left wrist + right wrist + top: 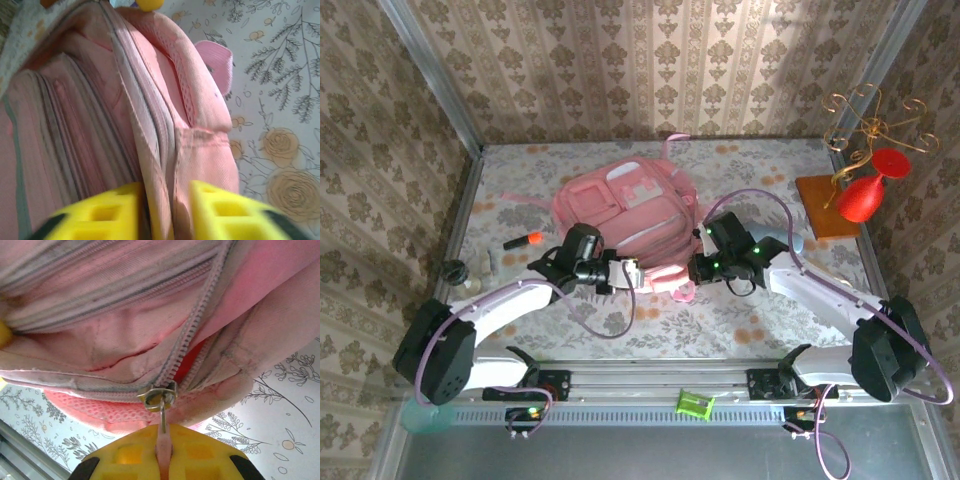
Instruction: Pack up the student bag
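I read the student bag (625, 210) lying flat, long axis near-far, top end toward me. My right gripper (161, 456) pinches the zip pull (163, 421); the left gripper (166, 202) is spread.

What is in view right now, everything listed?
student bag: one, pink, table centre
zip pull: one, pink tab, bag's near edge
marker: one, orange, left of bag
dark round item: one, table's left edge
vase: one, red, far right
wooden board: one, brown, by the vase
wire stand: one, gold, behind the vase
green item: one, near rail
left gripper: one, yellow fingers, open astride a bag seam
right gripper: one, yellow fingers, shut on zip pull
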Action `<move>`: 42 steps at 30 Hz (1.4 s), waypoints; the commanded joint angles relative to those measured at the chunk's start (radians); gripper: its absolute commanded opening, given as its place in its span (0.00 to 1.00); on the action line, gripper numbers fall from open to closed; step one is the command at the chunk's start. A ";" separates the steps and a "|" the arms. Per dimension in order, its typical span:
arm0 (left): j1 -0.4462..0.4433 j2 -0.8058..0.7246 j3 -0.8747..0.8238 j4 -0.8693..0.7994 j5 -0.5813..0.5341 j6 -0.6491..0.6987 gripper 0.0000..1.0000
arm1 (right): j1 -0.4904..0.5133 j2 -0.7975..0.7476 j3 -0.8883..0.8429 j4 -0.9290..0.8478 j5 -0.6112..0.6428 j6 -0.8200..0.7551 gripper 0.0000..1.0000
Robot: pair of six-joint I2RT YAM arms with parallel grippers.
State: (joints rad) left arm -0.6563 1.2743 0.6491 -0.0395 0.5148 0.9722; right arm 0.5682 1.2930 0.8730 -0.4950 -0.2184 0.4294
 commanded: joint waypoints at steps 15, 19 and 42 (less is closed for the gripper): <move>-0.058 -0.117 -0.035 0.163 -0.077 -0.456 0.76 | 0.071 0.005 0.016 0.100 -0.049 0.036 0.00; -0.099 -0.063 0.000 0.088 -0.117 -0.399 0.77 | 0.082 -0.016 0.019 0.101 -0.086 0.010 0.00; -0.134 0.100 0.114 -0.010 -0.039 -0.363 0.06 | 0.117 -0.041 -0.010 0.168 -0.121 0.011 0.00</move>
State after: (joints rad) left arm -0.8143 1.4014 0.7738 -0.0143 0.4500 0.5724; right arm 0.6876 1.2949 0.8543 -0.3649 -0.3256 0.4629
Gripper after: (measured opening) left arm 0.115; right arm 0.077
